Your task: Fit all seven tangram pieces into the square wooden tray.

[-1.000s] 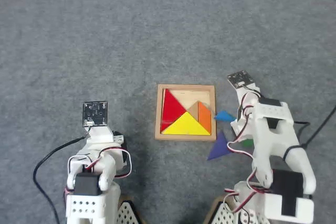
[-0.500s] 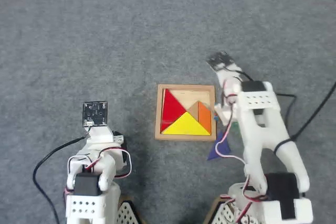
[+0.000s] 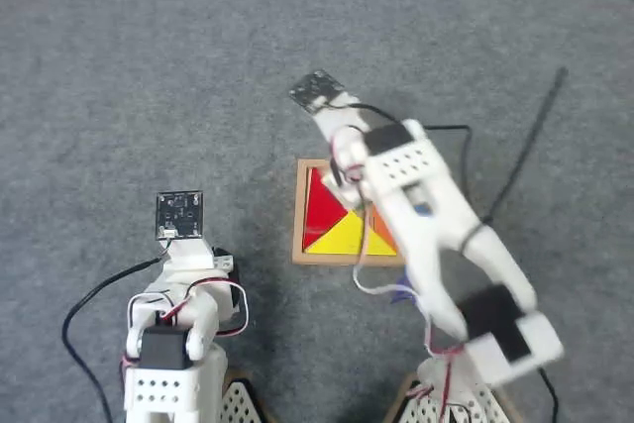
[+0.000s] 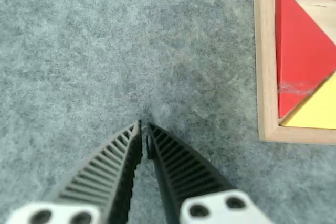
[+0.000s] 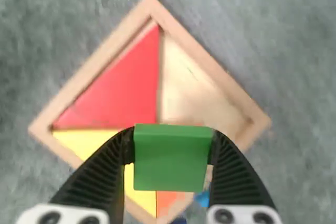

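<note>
Green piece (image 5: 169,156) is being held clamped in the right gripper (image 5: 170,141) over the wooden tray (image 5: 90,61), on grey carpet (image 3: 149,76).

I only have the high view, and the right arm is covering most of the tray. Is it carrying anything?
Observer: Yes. In the right wrist view, the right arm's fingers are shut on a green square tangram piece, over the square wooden tray.
Operator: Which part of the tray is unfilled?
Observer: A bare wooden patch that borders the red triangular piece and runs out to the rim.
Operator: And the left arm?
Observer: In the left wrist view, the left arm's fingers are shut on nothing, over the grey carpet beside the tray.
</note>
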{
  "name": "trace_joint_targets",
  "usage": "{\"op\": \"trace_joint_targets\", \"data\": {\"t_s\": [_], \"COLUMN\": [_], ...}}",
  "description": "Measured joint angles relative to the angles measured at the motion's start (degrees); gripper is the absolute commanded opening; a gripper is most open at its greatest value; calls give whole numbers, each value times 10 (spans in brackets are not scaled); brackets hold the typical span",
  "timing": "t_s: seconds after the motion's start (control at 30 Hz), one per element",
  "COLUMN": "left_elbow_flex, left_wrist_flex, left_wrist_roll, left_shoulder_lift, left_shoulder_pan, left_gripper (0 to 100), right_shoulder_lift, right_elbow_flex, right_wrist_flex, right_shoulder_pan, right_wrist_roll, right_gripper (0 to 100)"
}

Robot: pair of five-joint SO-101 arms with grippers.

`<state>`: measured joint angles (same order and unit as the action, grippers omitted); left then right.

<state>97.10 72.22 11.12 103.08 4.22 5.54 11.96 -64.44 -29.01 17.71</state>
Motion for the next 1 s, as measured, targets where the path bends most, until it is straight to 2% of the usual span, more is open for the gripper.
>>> {"op": "trace_joint_targets", "data": {"t_s": [0.33, 0.4, 0.57, 1.0], "left_elbow_flex": [0, 0, 0, 0], "left_wrist_flex": [0, 0, 0, 0], "left_wrist_roll": [0, 0, 0, 0], "left_shoulder_lift": [0, 0, 0, 0], "left_shoulder_pan": [0, 0, 0, 0], "left_gripper": [14, 14, 14, 14], "right_shoulder_lift": [179, 183, 183, 183], "right_elbow_flex": [-129, -130, -131, -131], "right_wrist_flex": [0, 0, 0, 0], "right_shoulder_pan": [-10, -11, -11, -11], "right_wrist_roll": [0, 0, 0, 0], "right_gripper": [69, 76, 192, 202]}}
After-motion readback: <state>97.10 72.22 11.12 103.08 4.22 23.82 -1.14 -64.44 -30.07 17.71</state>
